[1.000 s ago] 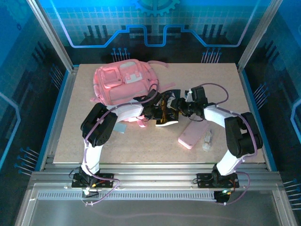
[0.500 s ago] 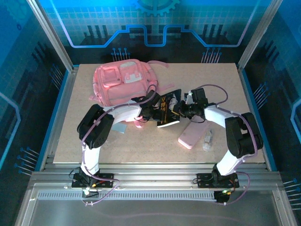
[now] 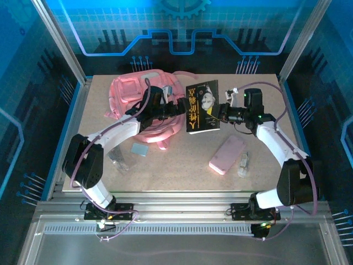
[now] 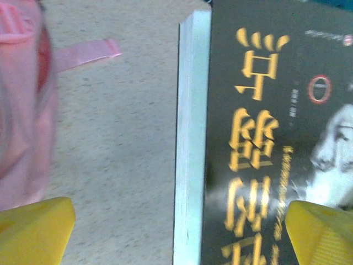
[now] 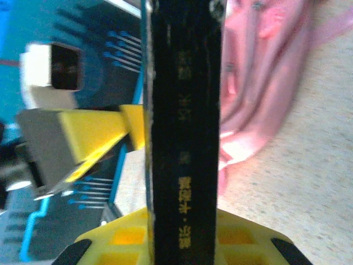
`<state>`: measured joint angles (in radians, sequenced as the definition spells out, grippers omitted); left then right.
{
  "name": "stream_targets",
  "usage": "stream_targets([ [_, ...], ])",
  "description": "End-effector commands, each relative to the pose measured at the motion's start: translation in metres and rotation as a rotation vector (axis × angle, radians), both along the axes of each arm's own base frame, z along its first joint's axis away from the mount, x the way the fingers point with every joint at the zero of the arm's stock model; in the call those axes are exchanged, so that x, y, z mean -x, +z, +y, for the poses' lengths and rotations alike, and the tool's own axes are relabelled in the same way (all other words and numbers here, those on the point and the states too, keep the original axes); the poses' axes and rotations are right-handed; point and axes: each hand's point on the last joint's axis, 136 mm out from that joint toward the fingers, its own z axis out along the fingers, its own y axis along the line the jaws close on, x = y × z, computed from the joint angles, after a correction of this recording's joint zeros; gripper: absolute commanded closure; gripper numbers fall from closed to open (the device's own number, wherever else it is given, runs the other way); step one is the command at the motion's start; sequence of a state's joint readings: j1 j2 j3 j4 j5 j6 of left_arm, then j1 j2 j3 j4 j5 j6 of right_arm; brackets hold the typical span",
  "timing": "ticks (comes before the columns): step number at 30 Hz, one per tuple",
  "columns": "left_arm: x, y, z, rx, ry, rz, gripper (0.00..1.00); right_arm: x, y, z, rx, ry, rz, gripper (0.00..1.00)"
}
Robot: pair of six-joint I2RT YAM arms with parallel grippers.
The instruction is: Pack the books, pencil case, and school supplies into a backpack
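Black book (image 3: 202, 106) shifted from table (image 3: 182, 168) centre toward far edge, now just right of backpack (image 3: 129, 94) (yellow lettering facing up). Right gripper (image 3: 222, 113) pinching book's right edge. Left gripper (image 3: 176, 108) since spread wide at book's left edge. Pencil case (image 3: 226, 155) toward near right corner, small clear item (image 3: 243, 163) beside it; light-blue square (image 3: 139, 149) toward near left.

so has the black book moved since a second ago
Yes. The black book has gone up toward the far edge of the table, farther from the pencil case, which lies where it was.
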<state>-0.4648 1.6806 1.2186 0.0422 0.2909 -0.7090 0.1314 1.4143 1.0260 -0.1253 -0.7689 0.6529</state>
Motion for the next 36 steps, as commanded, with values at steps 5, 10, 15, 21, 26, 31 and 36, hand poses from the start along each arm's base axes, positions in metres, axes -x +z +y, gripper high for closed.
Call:
stream_targets([
  [5, 0.001, 0.038, -0.038, 0.293, -0.144, -0.087, 0.02, 0.014, 0.073, 0.019, -0.215, 0.177, -0.166, 1.00],
  [10, 0.003, 0.056, -0.043, 0.442, -0.192, -0.132, 0.25, 0.005, 0.059, 0.017, -0.196, 0.153, -0.131, 1.00],
  [15, 0.004, 0.045, -0.027, 0.412, -0.147, -0.111, 0.53, -0.004, 0.040, 0.009, -0.131, 0.106, -0.099, 1.00],
  [21, 0.013, 0.044, -0.013, 0.355, -0.118, -0.122, 0.87, -0.021, 0.022, 0.001, -0.068, 0.074, -0.069, 0.99],
  [26, 0.017, 0.053, -0.013, 0.362, -0.140, -0.129, 0.96, -0.034, 0.016, 0.007, -0.055, 0.088, -0.058, 0.98],
  [31, 0.012, 0.058, -0.014, 0.387, -0.124, -0.134, 1.00, -0.039, 0.009, 0.013, -0.001, 0.085, -0.033, 0.61],
  [36, -0.010, 0.057, 0.001, 0.368, 0.029, -0.148, 1.00, -0.037, -0.013, -0.007, 0.050, -0.102, 0.113, 0.00],
])
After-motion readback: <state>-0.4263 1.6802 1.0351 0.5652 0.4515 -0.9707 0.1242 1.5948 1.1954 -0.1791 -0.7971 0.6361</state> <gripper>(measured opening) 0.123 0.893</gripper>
